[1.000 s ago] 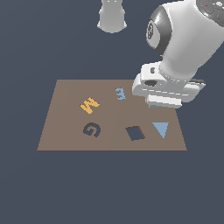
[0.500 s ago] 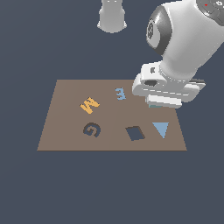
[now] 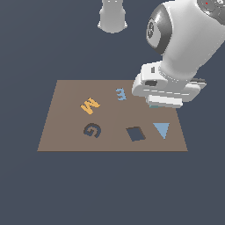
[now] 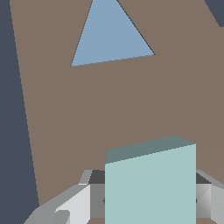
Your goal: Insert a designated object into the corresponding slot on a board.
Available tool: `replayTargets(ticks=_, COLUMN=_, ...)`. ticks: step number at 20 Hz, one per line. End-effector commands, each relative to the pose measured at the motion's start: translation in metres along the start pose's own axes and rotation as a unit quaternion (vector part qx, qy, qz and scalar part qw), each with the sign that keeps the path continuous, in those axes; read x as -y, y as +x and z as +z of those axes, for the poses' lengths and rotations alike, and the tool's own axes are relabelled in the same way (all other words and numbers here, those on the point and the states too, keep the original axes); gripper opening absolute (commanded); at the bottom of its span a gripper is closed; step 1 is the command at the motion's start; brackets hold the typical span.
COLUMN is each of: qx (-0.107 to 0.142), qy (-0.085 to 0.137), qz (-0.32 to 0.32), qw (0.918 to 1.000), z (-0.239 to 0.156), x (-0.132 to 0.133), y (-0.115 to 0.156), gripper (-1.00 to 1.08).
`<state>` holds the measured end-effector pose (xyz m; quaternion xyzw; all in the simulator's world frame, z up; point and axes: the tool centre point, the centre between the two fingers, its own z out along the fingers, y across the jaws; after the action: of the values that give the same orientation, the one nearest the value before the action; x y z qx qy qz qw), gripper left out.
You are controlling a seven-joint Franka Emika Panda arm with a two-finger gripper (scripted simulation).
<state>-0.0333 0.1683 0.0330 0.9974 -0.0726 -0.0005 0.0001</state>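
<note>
Hovering over the brown board (image 3: 66, 127) on the dark worktop (image 3: 26, 189), the white arm is carrying its hand (image 3: 165, 104) near the board's far right corner; only a sliver of mint cube (image 3: 153, 106) is showing beneath it. The navy square slot (image 3: 135, 134) is lying nearer the board's front edge, beside the blue triangle (image 3: 162, 129).

Looking from the wrist, the hand (image 4: 148, 199) is clamping the mint cube (image 4: 151, 186) between pale fingers (image 4: 74, 205). Because the slot is sitting slightly rotated, a misaligned cube could later catch on its rim.
</note>
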Motion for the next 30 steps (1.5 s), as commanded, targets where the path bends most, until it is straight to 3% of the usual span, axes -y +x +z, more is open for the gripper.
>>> replayTargets(ticks=1, qx=0.000, qy=0.000, qz=-0.010, qw=1.0000, z=0.000, x=-0.002, y=0.000, gripper=-1.00)
replayTargets(ticks=10, qx=0.000, qy=0.000, qz=-0.082, qw=0.9966, z=-0.001, x=-0.015, y=0.003, gripper=-1.00)
replayTargets(ticks=17, qx=0.000, qy=0.000, qz=-0.172, qw=0.9850, z=-0.002, x=-0.031, y=0.010, gripper=-1.00)
replayTargets(ticks=23, qx=-0.001, qy=0.000, qz=-0.271, qw=0.9625, z=-0.003, x=-0.048, y=0.020, gripper=-1.00)
replayTargets(ticks=30, qx=-0.001, qy=0.000, qz=-0.388, qw=0.9218, z=-0.004, x=-0.065, y=0.037, gripper=-1.00)
